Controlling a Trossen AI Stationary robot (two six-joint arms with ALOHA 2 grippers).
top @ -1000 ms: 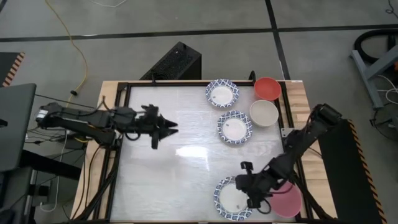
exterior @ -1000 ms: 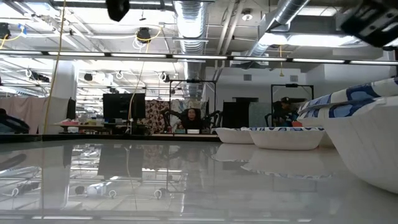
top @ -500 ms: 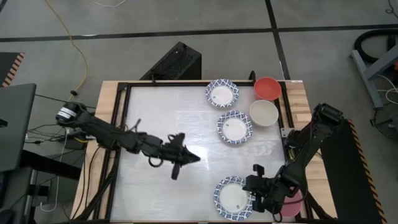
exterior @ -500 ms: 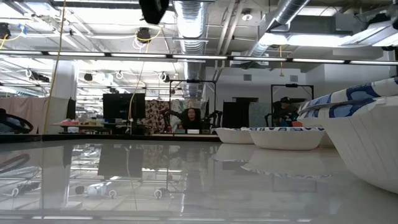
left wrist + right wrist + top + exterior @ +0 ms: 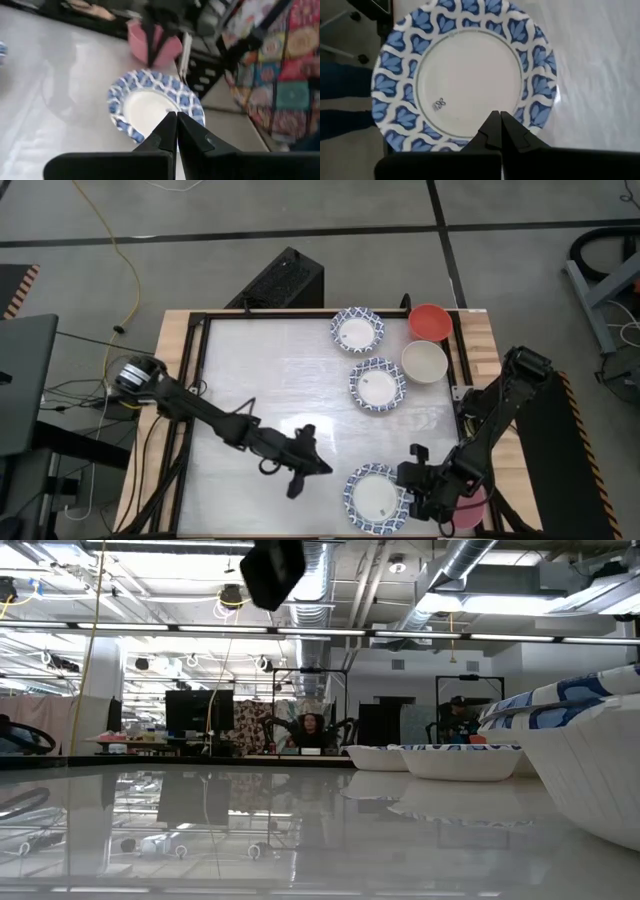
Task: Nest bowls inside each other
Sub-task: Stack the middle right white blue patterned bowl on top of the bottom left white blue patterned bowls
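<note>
A white bowl with a blue patterned rim point(image 5: 375, 498) sits on its base near the table's front edge. A pink bowl point(image 5: 478, 502) stands right of it, mostly under my right arm. My left gripper point(image 5: 326, 470) is shut and hangs above the table, just left of the blue-rimmed bowl point(image 5: 152, 105) and pointing at it. My right gripper point(image 5: 403, 478) is shut too and slants down over that bowl's right rim point(image 5: 535, 85), above it. Both hold nothing. Two more blue-rimmed bowls point(image 5: 357, 330) point(image 5: 378, 384), a red bowl point(image 5: 430, 321) and a cream bowl point(image 5: 424, 361) stand at the far right.
A black frame point(image 5: 190, 410) runs around the white table top. Bare table lies left and in the middle point(image 5: 260, 370). A black box point(image 5: 280, 280) and a yellow cable point(image 5: 125, 260) are on the floor behind. People sit in the room beyond point(image 5: 310, 728).
My left gripper has swept from the table's left middle toward the near right and down, ending beside the near blue-rimmed bowl. My right gripper has shifted a little toward the table's right edge and rolled; its arm now covers more of the pink bowl. No bowl has moved.
</note>
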